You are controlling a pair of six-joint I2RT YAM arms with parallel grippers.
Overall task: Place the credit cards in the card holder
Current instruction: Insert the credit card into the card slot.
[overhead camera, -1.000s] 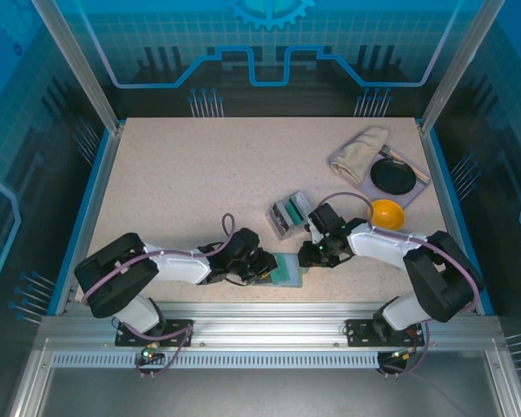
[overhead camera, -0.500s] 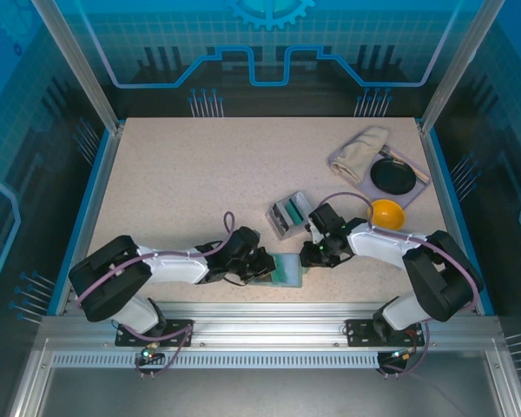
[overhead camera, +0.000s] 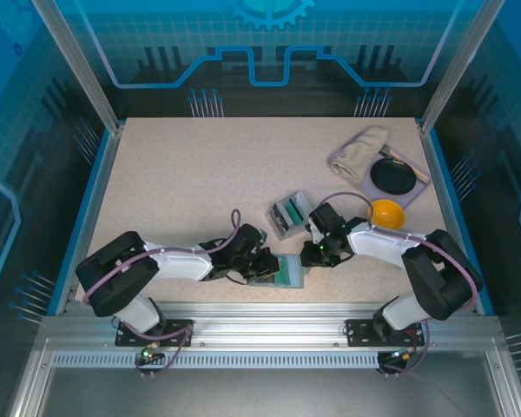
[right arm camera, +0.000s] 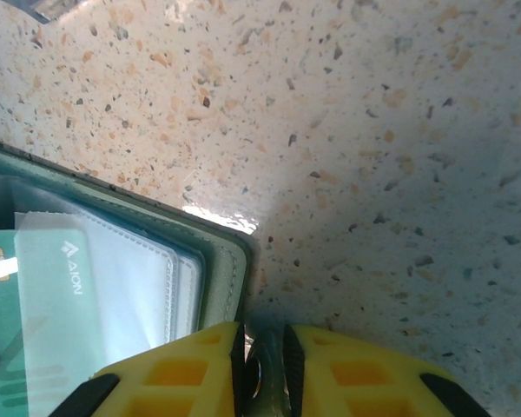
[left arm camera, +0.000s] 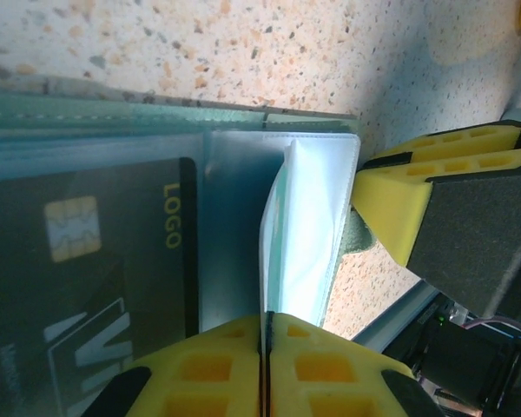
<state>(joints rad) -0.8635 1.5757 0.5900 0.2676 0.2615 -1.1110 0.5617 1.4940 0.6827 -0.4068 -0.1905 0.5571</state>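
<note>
Top external: the card holder lies open at the worktop's near edge, between both arms.
A dark card and a teal card sit pocketed. The left fingers clench a pale flap, possibly another card, while the right fingers pinch the holder's edge.

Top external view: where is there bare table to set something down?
Bare: left and far middle of the table, beyond the left arm, up to the clear box. Crowded: the near centre, where the left gripper holding a pale card and the right gripper pinching the card holder meet; the far right holds cloth, black dish, yellow bowl.
</note>
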